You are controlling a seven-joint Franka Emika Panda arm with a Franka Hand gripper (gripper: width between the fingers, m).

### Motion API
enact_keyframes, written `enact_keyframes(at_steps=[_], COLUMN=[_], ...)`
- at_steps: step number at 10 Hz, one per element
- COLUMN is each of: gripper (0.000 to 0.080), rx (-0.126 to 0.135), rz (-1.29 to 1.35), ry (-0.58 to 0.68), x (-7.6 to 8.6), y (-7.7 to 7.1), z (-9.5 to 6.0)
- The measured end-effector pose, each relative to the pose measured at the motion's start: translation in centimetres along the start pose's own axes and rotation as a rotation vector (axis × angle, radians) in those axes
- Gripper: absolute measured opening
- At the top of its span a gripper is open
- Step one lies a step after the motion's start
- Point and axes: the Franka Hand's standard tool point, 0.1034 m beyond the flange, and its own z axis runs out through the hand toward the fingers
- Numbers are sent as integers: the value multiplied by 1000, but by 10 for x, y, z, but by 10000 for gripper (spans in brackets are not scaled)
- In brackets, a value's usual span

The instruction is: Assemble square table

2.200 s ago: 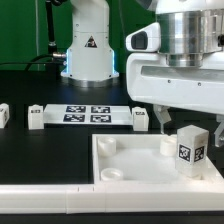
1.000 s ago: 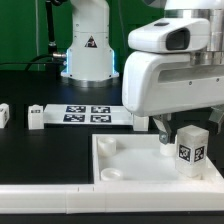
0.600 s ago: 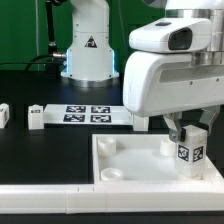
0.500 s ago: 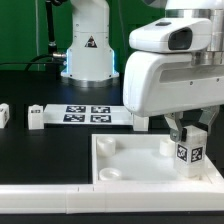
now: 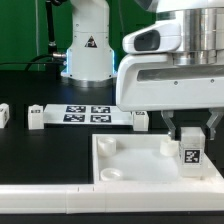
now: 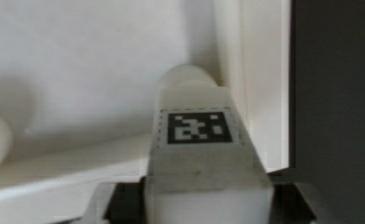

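The square table's white slab (image 5: pixel 130 160) lies rim-up at the front, with a round socket (image 5: pixel 114 174) at its near corner. A white block leg (image 5: pixel 191 152) with a black-and-white tag stands upright on the slab near its corner at the exterior view's right. My gripper (image 5: pixel 192 134) is over it, one finger on each side of the leg's top. In the wrist view the leg (image 6: pixel 200 150) fills the gap between the dark fingers (image 6: pixel 129 202), tag facing the camera. The gripper (image 6: pixel 204 206) is shut on the leg.
The marker board (image 5: pixel 85 113) lies behind the slab. Loose white legs lie beside it (image 5: pixel 37 118), at its other end (image 5: pixel 140 120), and at the far left edge (image 5: pixel 3 113). A long white bar fence (image 5: pixel 50 187) runs along the front. The arm's base (image 5: pixel 88 45) stands at the back.
My gripper has stayed over the upright leg and closed round its top. The fingers now sit against its sides. The leg has turned in place.
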Motion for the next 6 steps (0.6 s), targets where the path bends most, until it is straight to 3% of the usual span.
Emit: enact_keyframes(at_steps=[3,6], gripper=[287,287], rx=[-14,-22], rz=[348,480], ry=[6,6], x=[-1,-2], y=[0,0], z=[0,0])
